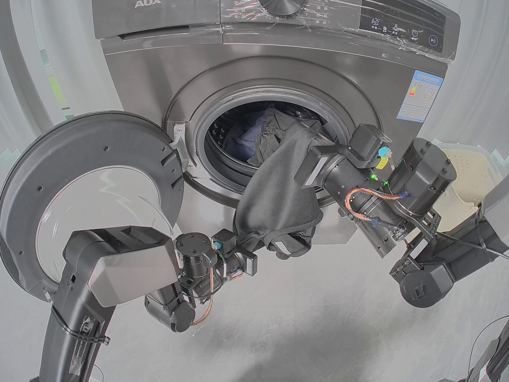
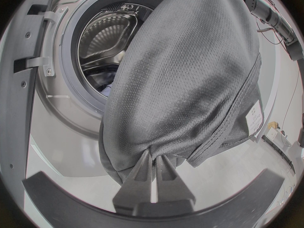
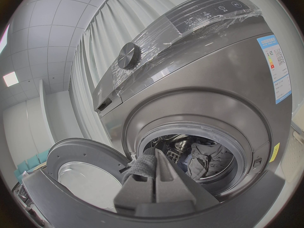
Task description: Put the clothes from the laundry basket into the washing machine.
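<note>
A dark grey mesh garment (image 1: 278,192) hangs in front of the washing machine (image 1: 159,75) drum mouth, its top outside the opening and its bottom below the rim. My left gripper (image 2: 154,158) is shut on the garment's lower hem (image 2: 221,136), low in front of the machine. My right gripper (image 3: 155,157) sits at the drum mouth, shut with the garment's upper part (image 3: 142,165) pinched and draped over one finger. In the head view the cloth hides the right fingertips. Other dark and blue clothes (image 3: 205,162) lie inside the drum (image 2: 104,41).
The round door (image 1: 90,187) stands swung open on the left, close by my left arm. A cream laundry basket (image 1: 469,187) sits to the right of the machine, behind my right arm. Bare pale floor (image 1: 318,319) spreads in front.
</note>
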